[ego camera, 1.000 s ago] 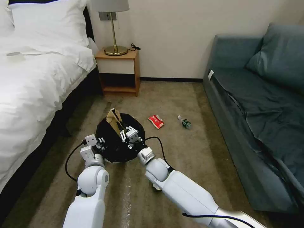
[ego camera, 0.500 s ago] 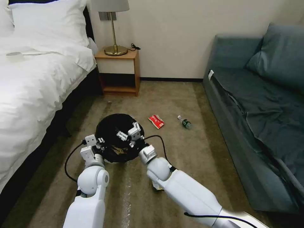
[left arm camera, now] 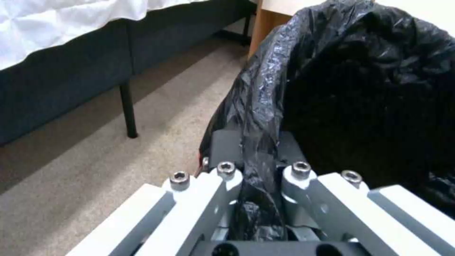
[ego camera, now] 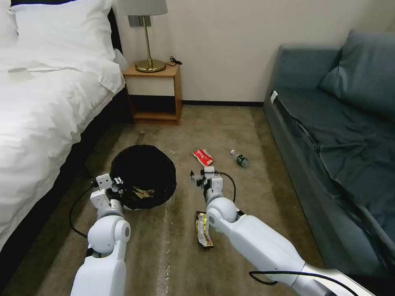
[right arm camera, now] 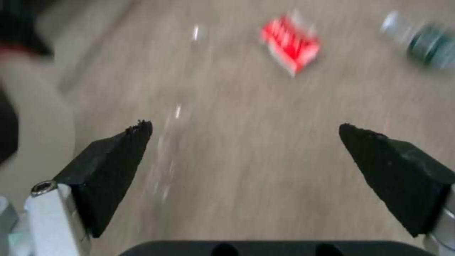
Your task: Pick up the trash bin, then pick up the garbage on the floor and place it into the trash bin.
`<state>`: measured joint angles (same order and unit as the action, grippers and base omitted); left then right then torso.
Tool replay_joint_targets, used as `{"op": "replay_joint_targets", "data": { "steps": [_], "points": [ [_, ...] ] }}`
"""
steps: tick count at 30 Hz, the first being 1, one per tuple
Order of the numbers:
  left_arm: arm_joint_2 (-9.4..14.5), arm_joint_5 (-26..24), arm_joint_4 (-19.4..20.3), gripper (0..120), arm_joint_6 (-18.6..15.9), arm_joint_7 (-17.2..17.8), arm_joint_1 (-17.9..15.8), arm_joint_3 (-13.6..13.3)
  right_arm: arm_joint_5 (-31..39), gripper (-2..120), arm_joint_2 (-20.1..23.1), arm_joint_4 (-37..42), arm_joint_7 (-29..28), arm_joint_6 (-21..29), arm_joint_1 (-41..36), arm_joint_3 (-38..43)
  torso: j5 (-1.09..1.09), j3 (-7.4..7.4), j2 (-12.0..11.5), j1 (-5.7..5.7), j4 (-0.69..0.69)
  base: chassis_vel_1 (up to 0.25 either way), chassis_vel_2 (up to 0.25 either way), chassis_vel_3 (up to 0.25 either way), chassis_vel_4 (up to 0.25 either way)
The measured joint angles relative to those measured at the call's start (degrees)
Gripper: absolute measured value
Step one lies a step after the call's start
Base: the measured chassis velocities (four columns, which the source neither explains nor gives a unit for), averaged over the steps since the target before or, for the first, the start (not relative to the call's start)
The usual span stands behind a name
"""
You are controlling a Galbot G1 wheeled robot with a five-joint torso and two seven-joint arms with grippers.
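The trash bin [ego camera: 144,172], lined with a crinkly black bag [left arm camera: 369,71], is held just off the carpet beside the bed. My left gripper [ego camera: 117,183] [left arm camera: 258,149] is shut on its near rim, bag pinched between the pads. Crumpled brown paper [ego camera: 144,192] lies inside the bin. My right gripper [ego camera: 201,179] [right arm camera: 244,126] hangs open and empty over bare carpet, right of the bin. Just beyond it lie the red snack packet [ego camera: 203,157] [right arm camera: 290,44] and the small green-labelled bottle [ego camera: 240,158] [right arm camera: 424,46]. A yellow-silver wrapper [ego camera: 203,229] lies by my right forearm.
A white bed [ego camera: 45,107] runs along the left, with a dark leg [left arm camera: 129,113] near the bin. A wooden nightstand [ego camera: 154,92] with a brass lamp stands at the back. A blue-grey sofa [ego camera: 337,156] fills the right. A pale tape strip [ego camera: 166,246] lies on the carpet.
The right gripper let the brown paper bag drop into the bin, then swung right, off the bin and toward the red packet. The left arm shifted the bin slightly left.
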<state>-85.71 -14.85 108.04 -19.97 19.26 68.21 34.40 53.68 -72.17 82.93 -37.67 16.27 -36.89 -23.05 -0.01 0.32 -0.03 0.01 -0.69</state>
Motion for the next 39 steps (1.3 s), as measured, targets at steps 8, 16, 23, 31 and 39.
{"op": "replay_joint_targets", "data": {
  "steps": [8, 16, 23, 31, 39],
  "points": [
    [-0.32, 0.32, -0.06, 4, 0.18, -0.15, 0.45, -0.41, 9.66, 100, 1.52, 3.21, -2.68, 12.17, -0.03, -2.16, 0.0, 0.0, 0.0, 0.0, 0.0, 0.0, 0.0, 0.0, 0.0],
    [-0.43, 0.61, -0.26, 4, 0.27, -0.15, 0.38, -1.18, 6.61, 100, 1.46, 0.09, 1.57, 16.6, -4.62, -0.11, 0.01, 0.0, 0.0, 0.0, 0.0, 0.0, 0.0, 0.0, 0.0],
    [-0.55, 1.31, 0.37, 4, 0.17, -0.06, 1.4, -1.33, 0.44, 100, -0.04, -5.27, 6.22, 14.66, -6.1, 2.69, 0.0, 0.0, 0.0, 0.0, 0.0, 0.0, 0.0, 0.0, 0.0],
    [-0.8, 1.94, 0.3, 4, 0.21, -0.09, 1.73, -1.33, -4.58, 100, -1.64, -9.55, 9.98, 11.89, -7.44, 3.57, 0.0, 0.0, 0.0, 0.0, 0.0, 0.0, 0.0, 0.0, 0.0],
    [-1.23, 2.6, 0.24, 4, 0.26, -0.11, 1.79, -2.01, -8.88, 100, -2.75, -14.06, 13.01, 9.36, -8.63, 5.31, 0.0, 0.0, 0.0, 0.0, 0.0, 0.0, 0.0, 0.0, 0.0]
  ]
}}
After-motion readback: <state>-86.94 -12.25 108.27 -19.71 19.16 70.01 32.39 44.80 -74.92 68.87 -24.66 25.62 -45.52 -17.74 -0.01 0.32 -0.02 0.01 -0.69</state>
